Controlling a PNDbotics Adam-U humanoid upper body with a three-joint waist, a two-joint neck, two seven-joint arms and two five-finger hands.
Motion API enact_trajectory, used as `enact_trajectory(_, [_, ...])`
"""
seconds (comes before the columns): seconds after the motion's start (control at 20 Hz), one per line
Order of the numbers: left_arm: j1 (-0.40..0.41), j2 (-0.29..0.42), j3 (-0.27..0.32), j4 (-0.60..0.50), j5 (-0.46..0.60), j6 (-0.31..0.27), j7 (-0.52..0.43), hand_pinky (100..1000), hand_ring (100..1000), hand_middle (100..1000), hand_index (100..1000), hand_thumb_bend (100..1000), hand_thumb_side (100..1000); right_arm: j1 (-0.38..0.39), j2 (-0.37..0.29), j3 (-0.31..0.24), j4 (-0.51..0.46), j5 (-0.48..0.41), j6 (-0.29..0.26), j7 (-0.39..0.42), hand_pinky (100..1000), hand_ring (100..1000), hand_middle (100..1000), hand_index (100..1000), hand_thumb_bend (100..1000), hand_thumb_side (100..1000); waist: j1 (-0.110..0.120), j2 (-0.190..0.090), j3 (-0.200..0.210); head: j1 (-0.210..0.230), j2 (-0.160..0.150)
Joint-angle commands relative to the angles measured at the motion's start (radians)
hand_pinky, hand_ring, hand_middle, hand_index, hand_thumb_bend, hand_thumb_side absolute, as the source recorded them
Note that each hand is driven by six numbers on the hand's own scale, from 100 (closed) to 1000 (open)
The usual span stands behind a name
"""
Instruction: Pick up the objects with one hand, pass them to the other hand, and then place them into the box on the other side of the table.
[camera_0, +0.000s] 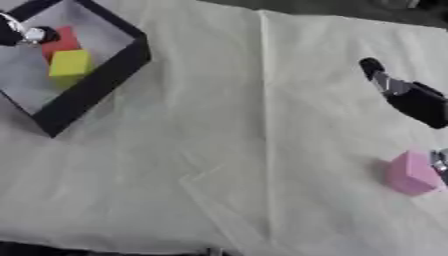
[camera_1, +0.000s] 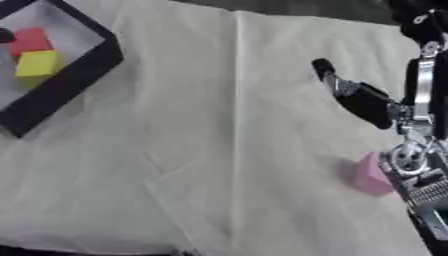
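Note:
A pink block (camera_0: 409, 173) lies on the cloth at the right. My right hand (camera_1: 381, 111) reaches in from the lower right and hangs over it. Its thumb (camera_1: 325, 68) sticks out straight, away from the block, and its fingers (camera_1: 413, 165) stand up in the air, the hand hiding the block's right side. A black-walled box (camera_0: 103, 80) sits at the upper left, with a red block (camera_0: 63, 42) and a yellow block (camera_0: 70, 63) inside. Only part of my left hand (camera_0: 26, 33) shows, at the left edge over the box next to the red block.
A pale creased cloth (camera_0: 236, 150) covers the table, with a raised fold running down its middle. The table's front edge (camera_0: 105, 247) shows at the bottom.

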Motion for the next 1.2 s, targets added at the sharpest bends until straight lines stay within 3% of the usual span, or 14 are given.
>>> enact_trajectory(0.05, [-0.003,0.03,0.02,-0.046,0.031,0.003,0.018,891,677,684,677,752,131,0.001,-0.043,-0.019,-0.018,-0.014,-0.006,0.0,811,800,767,806,693,185,0.008,-0.027,-0.003,-0.029,0.005])
enact_trajectory(0.3, [0.01,0.02,0.012,-0.086,0.089,-0.008,0.027,892,671,706,667,720,173,0.032,-0.077,-0.021,-0.018,-0.047,-0.002,0.048,810,800,767,809,712,152,0.008,-0.035,-0.013,-0.071,0.01])
enact_trajectory(0.7, [0.034,0.008,0.012,-0.094,0.16,-0.019,0.052,898,667,731,674,710,188,0.114,-0.154,-0.04,-0.018,-0.165,-0.002,0.245,812,802,769,810,715,115,0.01,-0.042,-0.027,-0.125,0.008])
enact_trajectory(1.2, [0.048,0.001,0.01,-0.095,0.176,-0.024,0.063,898,665,730,676,716,202,0.221,-0.244,-0.055,-0.018,-0.167,-0.019,0.399,826,813,783,812,709,131,0.013,-0.037,-0.033,-0.171,0.002])
